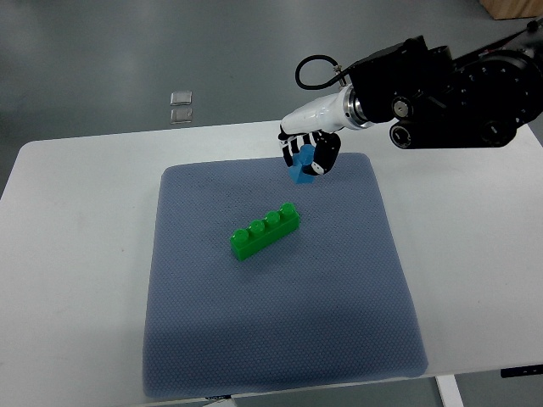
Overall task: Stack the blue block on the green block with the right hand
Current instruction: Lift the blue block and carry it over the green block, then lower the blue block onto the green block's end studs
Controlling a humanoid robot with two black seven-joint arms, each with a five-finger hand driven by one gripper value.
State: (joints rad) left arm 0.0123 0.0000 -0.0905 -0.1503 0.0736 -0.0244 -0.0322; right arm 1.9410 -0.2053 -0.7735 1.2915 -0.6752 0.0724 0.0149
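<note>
Small blue block (300, 172); four-studded green block (265, 230)

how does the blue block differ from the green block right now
The blue block is held in the right hand, its fingers wrapped around it; the green block lies free on the grey mat. The green block shows four studs in a row; the blue block is mostly hidden. Both are over the mat.

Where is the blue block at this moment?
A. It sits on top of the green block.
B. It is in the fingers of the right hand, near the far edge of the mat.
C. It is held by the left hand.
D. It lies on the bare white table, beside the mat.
B. The right hand is closed around the blue block near the far edge of the mat, apart from the green block, which has nothing on it.
</note>
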